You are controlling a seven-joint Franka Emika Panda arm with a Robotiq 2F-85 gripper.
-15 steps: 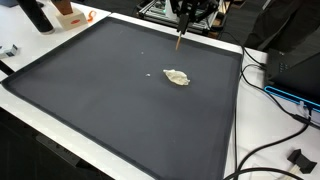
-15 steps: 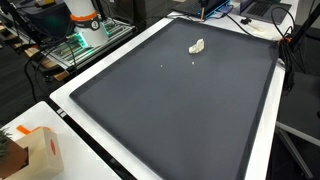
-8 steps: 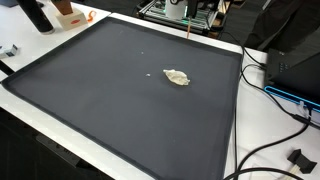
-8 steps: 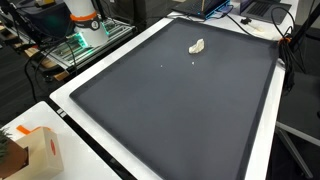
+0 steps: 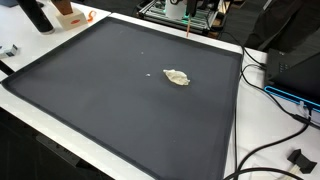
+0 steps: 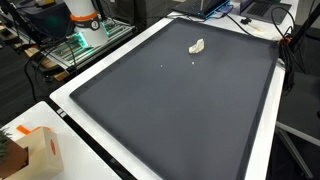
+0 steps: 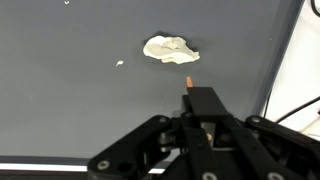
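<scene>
— Where is the gripper? In both exterior views I can hardly find it.

— Only the wrist view shows it properly. The gripper (image 7: 205,122) comes in from the bottom edge, and its fingers are pressed in on a slim orange-brown stick (image 7: 190,84).

— So it is pinching that stick?

— Yes, the stick sits clamped between the fingers and points out over the black mat (image 7: 60,100).

— And the pale wad?

— The wad (image 7: 170,48) lies crumpled on the mat. In the wrist view the orange tip shows just under it, with a strip of bare mat between them. How high the tip hangs cannot be told from there.

— An exterior view helps. A thin orange line, the stick (image 5: 189,33), shows at the far edge of the mat (image 5: 90,100), well apart from the wad (image 5: 177,76), which lies past the middle towards that edge.

— From the opposite corner the wad (image 6: 197,45) is near the far end of the mat (image 6: 170,110), and the stick is just to be made out past that end.

— Anything else?

— A white speck (image 7: 120,63) beside the wad, cables (image 5: 270,95) off the mat's edge, and a cardboard box (image 6: 40,150) at the near corner.
</scene>
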